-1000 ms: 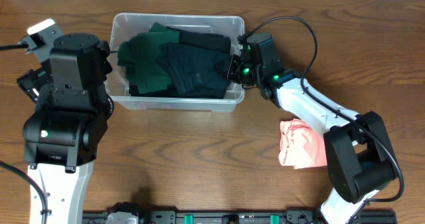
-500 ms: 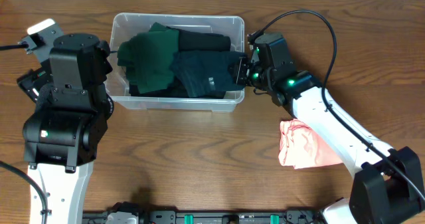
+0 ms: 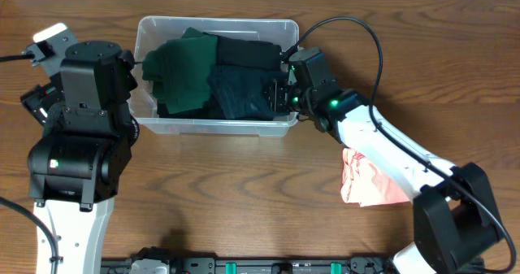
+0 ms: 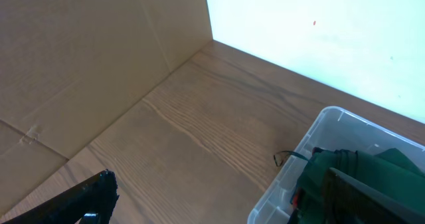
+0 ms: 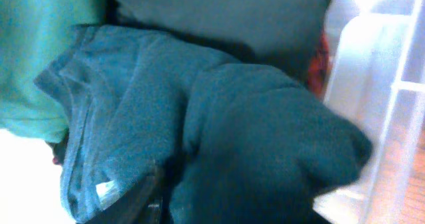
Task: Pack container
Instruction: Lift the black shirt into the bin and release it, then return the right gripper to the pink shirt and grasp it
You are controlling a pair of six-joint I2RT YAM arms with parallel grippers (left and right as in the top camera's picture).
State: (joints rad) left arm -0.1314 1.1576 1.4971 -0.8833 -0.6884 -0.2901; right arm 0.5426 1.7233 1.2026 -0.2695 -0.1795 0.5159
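Note:
The clear plastic container [image 3: 215,128] stands at the back of the table, holding a green garment [image 3: 183,67], a black one [image 3: 248,53] and a dark teal one [image 3: 244,91]. My right gripper [image 3: 284,87] hangs over the container's right end. In the right wrist view its jaws stand apart, one finger [image 5: 154,194] showing, with the dark teal garment [image 5: 265,137] bunched between them and the container wall [image 5: 392,84] at right. My left gripper [image 4: 219,214] is wide open over bare table left of the container [image 4: 312,144], holding nothing.
A pink cloth [image 3: 370,176] lies crumpled on the table at the right, partly under my right arm. The left arm's bulky body [image 3: 81,119] stands just left of the container. A cardboard wall [image 4: 86,58] rises behind the table in the left wrist view.
My right gripper is still over the container's right end and its jaws have parted. The dark teal garment now lies lower in the container. The left arm has not moved.

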